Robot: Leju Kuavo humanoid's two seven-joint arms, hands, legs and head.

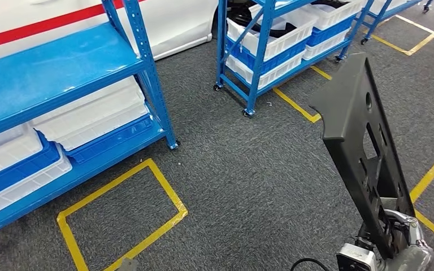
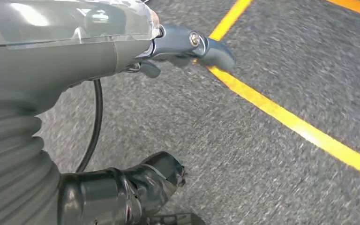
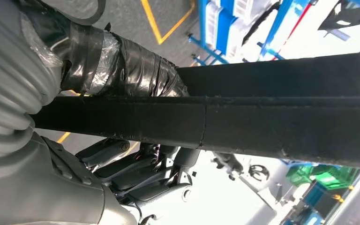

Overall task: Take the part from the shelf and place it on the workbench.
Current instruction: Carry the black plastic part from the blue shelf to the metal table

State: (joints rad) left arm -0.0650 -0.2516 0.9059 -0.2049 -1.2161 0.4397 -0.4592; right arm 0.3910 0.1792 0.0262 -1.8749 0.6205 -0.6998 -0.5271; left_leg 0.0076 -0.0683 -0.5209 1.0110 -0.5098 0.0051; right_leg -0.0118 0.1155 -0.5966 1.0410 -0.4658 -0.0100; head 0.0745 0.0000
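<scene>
Your right hand (image 1: 393, 240) is clamped on the lower end of the part (image 1: 359, 141), a long dark plate with cut-outs and a bent lip at the top; in the right wrist view the taped thumb (image 3: 122, 65) lies on one side of the part's dark edge (image 3: 262, 122) and the darker fingers (image 3: 136, 168) are curled up on the other, so the grip looks full rather than a fingertip pinch. Your left hand (image 2: 136, 187) hangs low over the grey carpet (image 2: 272, 61) with nothing in it; its fingers look loosely curled, but the picture is blurred and you cannot tell for sure how far they are closed. From the head view, the part is in the air at the lower right, well clear of the blue shelf (image 1: 62, 73) on the left and of the second blue rack (image 1: 277, 39) with its white bins further back. Its long axis runs from your hand up and away, tilted toward the left, with the lipped end uppermost and the broad face turned toward you. So the pick from the shelf is done, as far as these pictures show. What is left is the whole carry and the set-down: the pictures give you carpet and yellow floor tape (image 1: 124, 220), so I judge you have yet to turn or walk to the workbench.
</scene>
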